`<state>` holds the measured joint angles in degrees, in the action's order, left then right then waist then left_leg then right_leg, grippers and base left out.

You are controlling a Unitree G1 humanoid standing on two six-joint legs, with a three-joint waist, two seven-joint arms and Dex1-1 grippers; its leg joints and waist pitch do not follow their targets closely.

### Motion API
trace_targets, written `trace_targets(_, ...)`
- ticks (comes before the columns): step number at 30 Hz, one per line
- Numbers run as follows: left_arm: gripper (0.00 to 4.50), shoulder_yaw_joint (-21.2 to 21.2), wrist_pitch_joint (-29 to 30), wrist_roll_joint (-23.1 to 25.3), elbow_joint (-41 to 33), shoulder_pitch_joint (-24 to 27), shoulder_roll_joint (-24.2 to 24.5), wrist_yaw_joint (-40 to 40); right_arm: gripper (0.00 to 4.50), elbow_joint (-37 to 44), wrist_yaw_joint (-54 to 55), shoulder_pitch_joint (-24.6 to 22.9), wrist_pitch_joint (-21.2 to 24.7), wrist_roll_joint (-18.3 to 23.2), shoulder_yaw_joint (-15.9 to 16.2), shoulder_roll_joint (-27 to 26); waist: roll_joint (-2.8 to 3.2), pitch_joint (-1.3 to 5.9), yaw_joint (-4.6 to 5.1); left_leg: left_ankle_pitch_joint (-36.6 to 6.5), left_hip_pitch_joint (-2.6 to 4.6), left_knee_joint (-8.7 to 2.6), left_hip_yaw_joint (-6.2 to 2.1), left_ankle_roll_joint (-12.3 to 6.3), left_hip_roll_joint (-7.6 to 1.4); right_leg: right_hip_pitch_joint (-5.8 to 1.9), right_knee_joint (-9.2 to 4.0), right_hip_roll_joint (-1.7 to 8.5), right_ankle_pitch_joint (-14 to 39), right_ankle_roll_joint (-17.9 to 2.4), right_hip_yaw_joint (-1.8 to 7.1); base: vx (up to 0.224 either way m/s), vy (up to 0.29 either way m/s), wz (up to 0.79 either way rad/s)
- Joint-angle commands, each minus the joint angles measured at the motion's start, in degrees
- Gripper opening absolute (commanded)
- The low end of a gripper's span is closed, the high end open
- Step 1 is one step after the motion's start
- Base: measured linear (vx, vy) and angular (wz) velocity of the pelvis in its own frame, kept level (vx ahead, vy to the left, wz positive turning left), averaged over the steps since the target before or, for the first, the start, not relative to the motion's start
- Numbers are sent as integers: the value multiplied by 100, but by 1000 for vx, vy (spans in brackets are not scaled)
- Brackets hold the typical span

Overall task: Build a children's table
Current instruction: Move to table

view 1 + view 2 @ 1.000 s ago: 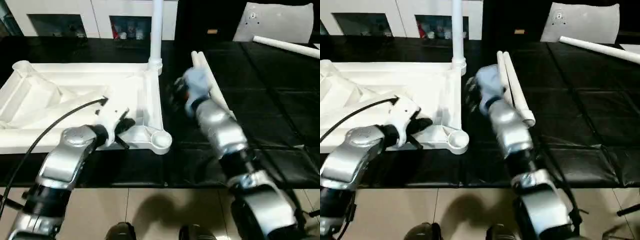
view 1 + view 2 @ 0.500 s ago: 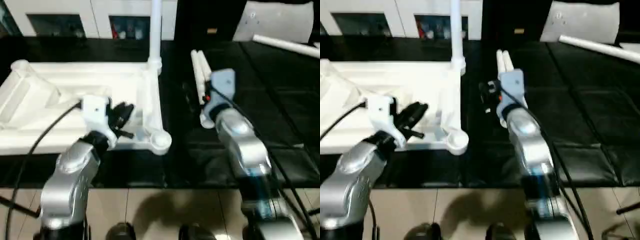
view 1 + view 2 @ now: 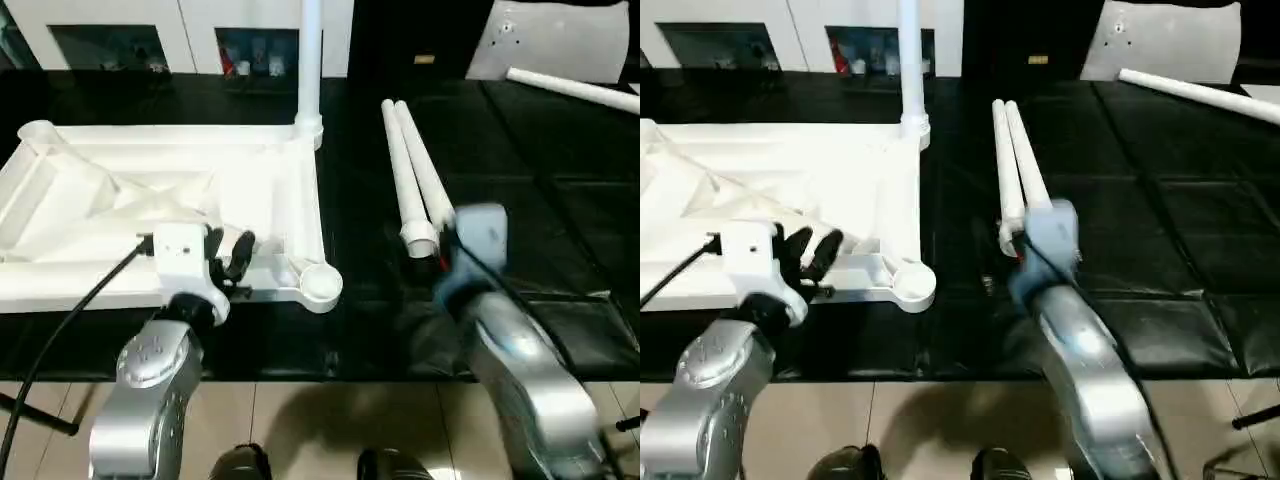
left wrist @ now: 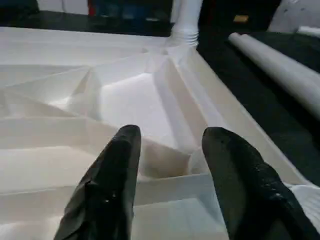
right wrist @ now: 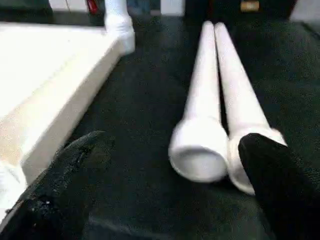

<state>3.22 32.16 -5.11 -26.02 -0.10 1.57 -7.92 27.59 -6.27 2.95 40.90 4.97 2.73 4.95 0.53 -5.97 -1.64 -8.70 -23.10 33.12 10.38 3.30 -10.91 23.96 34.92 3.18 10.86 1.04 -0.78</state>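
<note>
The children's table top [image 3: 310, 200] lies upside down on the black mat, ribs facing up. One white leg [image 3: 310, 60] stands upright in its far right corner socket. The near right socket [image 3: 320, 283] holds nothing. Two loose legs [image 3: 410, 170] lie side by side to the right of the top, and another leg [image 3: 570, 88] lies far back right. My left gripper [image 4: 172, 137] is open over the top's near rim, with nothing between its fingers [image 3: 243, 255]. My right gripper [image 5: 175, 142] is wide open just short of the near ends of the paired legs [image 5: 210, 120].
A white cabinet [image 3: 120, 30] with glass fronts stands along the back. A pale grey sheet [image 3: 560, 40] leans at the back right. The black mat ends at a near edge [image 3: 330, 372], with beige floor tiles below it.
My left gripper has opened and turned to face the table top's near rim. My right arm has drawn back from beside the paired legs to their near ends, still open.
</note>
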Motion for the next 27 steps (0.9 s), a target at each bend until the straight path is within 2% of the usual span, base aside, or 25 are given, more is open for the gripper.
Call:
trace_targets(1, 261, -168, -41, 86, -30, -9, 19, 61, 450, 217, -15, -37, 128, 56, -37, -37, 23, 280, 60, -2228, 220, -450, -186, 469, -188, -97, -570, 71, 1855, -40, 74, 0, 0, 0)
trace_targets(3, 281, -196, -39, 103, -40, -1, 32, 76, 450, 222, -3, -4, 175, -6, -53, -33, 109, 264, 168, -2478, 349, -611, -393, 520, -428, -105, -495, -104, 1299, -278, -104, 0, 0, 0)
trace_targets(4, 281, -202, -40, 104, -41, 1, 37, 80, 450, 214, -2, 14, 183, -29, -52, -25, 173, 277, 200, -2526, 432, -732, -529, 446, -664, -84, -389, -88, 1057, -456, -154, 2, -68, 10)
trace_targets(5, 292, -209, -41, 105, -38, 8, 37, 91, 450, 222, 8, 29, 226, -29, -49, -6, 220, 275, 272, -2440, 459, -1019, -771, 12, -1239, -58, 94, 52, 463, -815, -251, 2, -68, 10)
trace_targets(6, 303, -214, -43, 108, -36, 14, 38, 101, 450, 228, 18, 37, 257, -19, -46, 7, 222, 283, 276, -2354, 464, -1043, -806, -151, -1283, -49, 198, 90, 413, -882, -260, 5, -114, 9)
trace_targets(7, 312, -219, -51, 117, -37, 27, 39, 112, 450, 231, 28, 39, 278, -21, -24, 31, 153, 264, 281, -2369, 427, -1060, -728, -485, -1241, -53, 262, 169, 361, -1054, -244, 6, -188, 4)
trace_targets(8, 320, -210, -47, 126, -36, 34, 36, 134, 450, 204, 29, 50, 218, -79, 41, 83, 12, 246, 258, -2563, 364, -1021, -570, -765, -1036, -96, 167, 237, 381, -1410, -123, 6, -188, 4)
trace_targets(9, 320, -203, -44, 133, -35, 37, 35, 148, 450, 182, 27, 57, 165, -123, 88, 119, -46, 219, 248, -2688, 319, -865, -391, -820, -748, -95, -30, 232, 564, -1729, -85, 1, -251, 5)
trace_targets(10, 325, -200, -42, 144, -41, 41, 35, 159, 450, 177, 22, 53, 147, -130, 116, 142, -349, 276, 214, -2270, 222, 693, 132, -915, 565, -185, -813, 149, 1524, -2182, -81, 0, -244, -6)
trace_targets(11, 335, -195, -32, 139, -48, 40, 38, 157, 450, 175, 19, 49, 147, -128, 126, 146, -332, 312, 66, -1665, -140, 1186, 6, -867, 655, -508, -777, 350, 2141, -2087, 85, 0, -244, -6)
trace_targets(12, 347, -192, -24, 134, -56, 38, 41, 153, 450, 179, 17, 43, 164, -117, 127, 142, -378, 239, 81, -1587, -207, 1258, -39, -821, 664, -426, -774, 345, 2137, -1887, 88, -16, -222, -11)
trace_targets(14, 362, -185, -7, 128, -86, 38, 63, 175, 450, 168, 16, 20, 211, -137, 134, 121, -329, 244, 175, -1635, -143, 1144, -117, -859, 718, -551, -887, 427, 2367, -1208, 40, -28, -204, -2)
trace_targets(15, 369, -189, -2, 123, -94, 43, 76, 185, 450, 168, 15, 12, 220, -144, 136, 114, -149, 285, 227, -1427, -131, 761, -260, -1151, 591, -685, -1037, 393, 2488, -464, 39, -32, -173, 5)
trace_targets(16, 377, -218, -7, 139, -102, 56, 119, 182, 450, 166, 15, 3, 242, -140, 125, 102, 247, 348, 232, -978, 286, 219, -736, -1216, -224, -537, -1105, 192, 2129, 498, -335, -33, -183, 5)
trace_targets(17, 377, -258, -64, 182, -104, 69, 159, 169, 450, 166, 16, -2, 275, -115, 104, 90, 264, 492, 386, -171, 646, -370, -1853, -2002, -1786, 218, 765, 105, 2286, 944, -466, -33, -183, 5)
trace_targets(18, 387, -253, -56, 200, -111, 81, 136, 207, 450, 160, -6, -10, 305, -73, 82, 93, 164, 467, 425, 499, 668, -240, -1733, -2187, -1684, 532, 1146, 171, 2184, 768, -301, -21, -190, -1)
trace_targets(19, 399, -265, -49, 245, -119, 79, 145, 226, 450, 151, -32, -24, 330, -34, 74, 122, 233, 421, 328, 1729, 542, 47, -1258, -2468, -960, 714, 1299, 179, 1026, 232, -100, -38, -156, 8)
trace_targets(20, 405, -277, -104, 256, -138, 72, 158, 204, 450, 149, -80, -51, 348, 3, 77, 165, 278, 352, 248, 1707, 244, -2, -797, -2752, -312, 380, 955, -13, 384, 46, -174, -38, -156, 8)
trace_targets(21, 409, -303, -184, 266, -167, 64, 193, 157, 450, 158, -140, -84, 357, 46, 90, 209, 168, 369, 231, 1341, 203, 23, -724, -2771, -97, 194, 636, -20, 174, 0, -92, -59, -166, 10)
trace_targets(22, 426, -315, -221, 267, -183, 62, 209, 136, 450, 166, -169, -99, 358, 67, 95, 223, -45, 416, 173, 507, 93, 253, -539, -2246, 373, -84, -79, 189, -283, 199, 146, -51, -232, -10)
trace_targets(23, 426, -337, -170, 295, -204, 61, 245, 132, 450, 178, -216, -124, 349, 85, 122, 252, -104, 327, 73, -284, -151, 281, -544, -1431, 362, -260, -433, 841, 553, 275, 326, -51, -232, -10)
trace_targets(24, 437, -337, -170, 295, -204, 61, 245, 132, 450, 178, -216, -124, 349, 85, 122, 252, -162, 351, -56, -606, -45, 281, -519, -1004, 298, -211, -574, 896, 1254, 407, 374, -103, -256, -15)
trace_targets(25, 445, -355, -176, 279, -248, 84, 306, 79, 450, 186, -268, -163, 315, 84, 173, 277, -343, 397, -31, -710, -60, 113, -507, -548, 262, -337, -483, 703, 1935, 876, 333, -115, -228, -9)
trace_targets(26, 445, -336, -184, 254, -282, 107, 320, 77, 450, 182, -287, -180, 301, 72, 202, 276, -289, 364, -64, -732, -14, -18, -441, -326, 252, -303, -558, 598, 2543, 1103, 300, -115, -228, -9)
trace_targets(27, 449, -316, -201, 231, -309, 129, 326, 82, 450, 178, -295, -190, 293, 61, 220, 267, -253, 348, -57, -913, 25, -51, -416, -216, 231, -278, -581, 575, 2991, 1076, 287, -69, -193, -7)
